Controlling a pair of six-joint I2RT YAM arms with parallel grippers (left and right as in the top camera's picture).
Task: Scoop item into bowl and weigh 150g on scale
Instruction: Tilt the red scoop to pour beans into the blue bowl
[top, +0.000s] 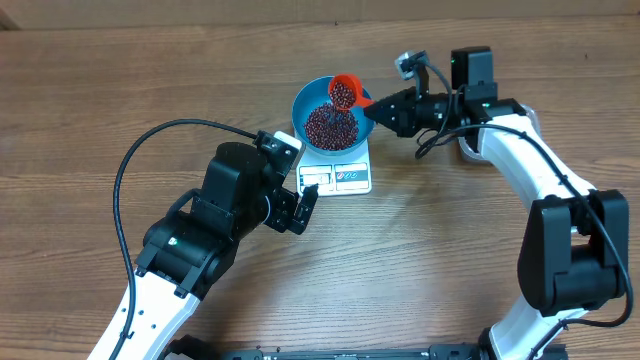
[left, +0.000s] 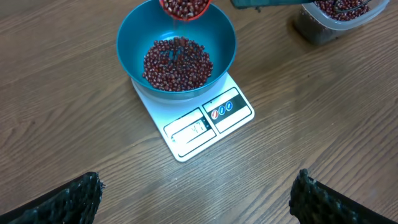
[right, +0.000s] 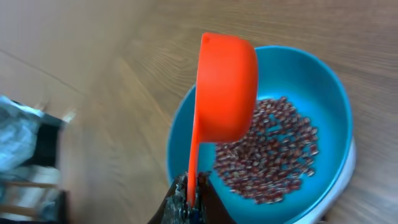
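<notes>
The blue bowl (top: 300, 105) stands on the white scale (top: 350, 177) at the table's middle, with a layer of red-brown beans (top: 330, 125) in it. My right gripper (top: 372, 108) is shut on the handle of an orange scoop (top: 345, 92), which is tilted a little over the bowl's far rim with beans in it. In the right wrist view the scoop (right: 227, 87) hangs above the bowl (right: 323, 93) and its beans (right: 267, 155), its handle pinched in the gripper (right: 189, 186). My left gripper (left: 198, 180) is open and empty over bare table, in front of the scale (left: 211, 121).
A clear plastic tub (left: 336, 15) holding more beans stands to the right of the bowl, below the right arm. The left arm's black cable (top: 150, 140) loops over the table at the left. The scale's display (left: 189, 129) faces the left gripper.
</notes>
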